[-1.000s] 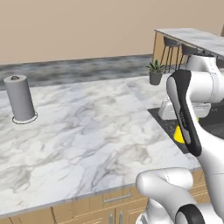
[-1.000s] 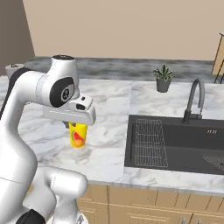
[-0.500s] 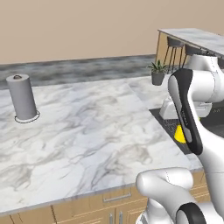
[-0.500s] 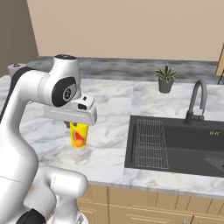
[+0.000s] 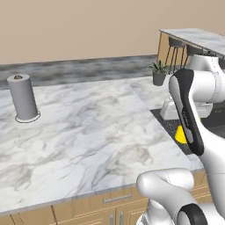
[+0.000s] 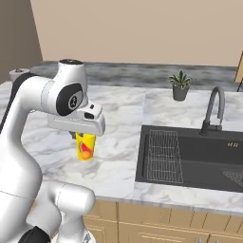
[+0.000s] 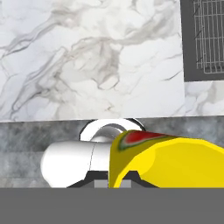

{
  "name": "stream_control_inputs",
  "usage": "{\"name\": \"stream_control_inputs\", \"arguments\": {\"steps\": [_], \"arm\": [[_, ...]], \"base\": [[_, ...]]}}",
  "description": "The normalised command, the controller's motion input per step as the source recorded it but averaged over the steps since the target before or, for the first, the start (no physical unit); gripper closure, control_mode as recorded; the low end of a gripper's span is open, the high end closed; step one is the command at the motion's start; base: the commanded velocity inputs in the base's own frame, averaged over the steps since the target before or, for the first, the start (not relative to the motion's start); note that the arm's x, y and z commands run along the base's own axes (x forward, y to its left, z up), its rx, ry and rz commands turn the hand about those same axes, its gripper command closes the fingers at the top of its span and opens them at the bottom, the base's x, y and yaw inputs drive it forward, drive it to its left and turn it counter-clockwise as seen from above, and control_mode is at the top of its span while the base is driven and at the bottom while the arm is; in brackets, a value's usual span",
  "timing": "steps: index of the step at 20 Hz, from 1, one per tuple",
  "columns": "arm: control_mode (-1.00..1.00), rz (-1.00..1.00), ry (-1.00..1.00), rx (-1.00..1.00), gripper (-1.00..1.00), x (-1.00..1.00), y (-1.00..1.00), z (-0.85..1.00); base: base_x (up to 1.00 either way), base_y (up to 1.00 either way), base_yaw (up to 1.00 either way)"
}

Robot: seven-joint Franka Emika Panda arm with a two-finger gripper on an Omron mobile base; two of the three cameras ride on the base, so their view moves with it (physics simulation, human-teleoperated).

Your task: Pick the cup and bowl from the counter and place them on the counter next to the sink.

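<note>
Cup [image 6: 85,147]: one, in pincer [image 6: 81,136]

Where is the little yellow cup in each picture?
Left base view: the cup peeks out at the right, behind the arm.
Right base view: left of centre, under the pincer, standing left of the sink.
Hand view: bottom right, huge and close.
Shared landmark: the sink's wire rack.

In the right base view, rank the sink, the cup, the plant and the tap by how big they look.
1. sink, by far the largest
2. tap
3. cup and plant look about alike; the plant stands farther from the camera, so I would not rank them.
</note>
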Motion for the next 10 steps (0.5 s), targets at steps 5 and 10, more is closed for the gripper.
{"name": "stream_control_inputs", "arguments": {"steps": [5, 10], "arm": [[-1.0, 0.0, 0.0, 0.0, 1.0, 0.0, 0.0, 0.0], [-1.0, 0.0, -0.03, 0.01, 1.0, 0.0, 0.0, -0.07]], "base": [[0.0, 0.0, 0.0], [0.0, 0.0, 0.0]]}}
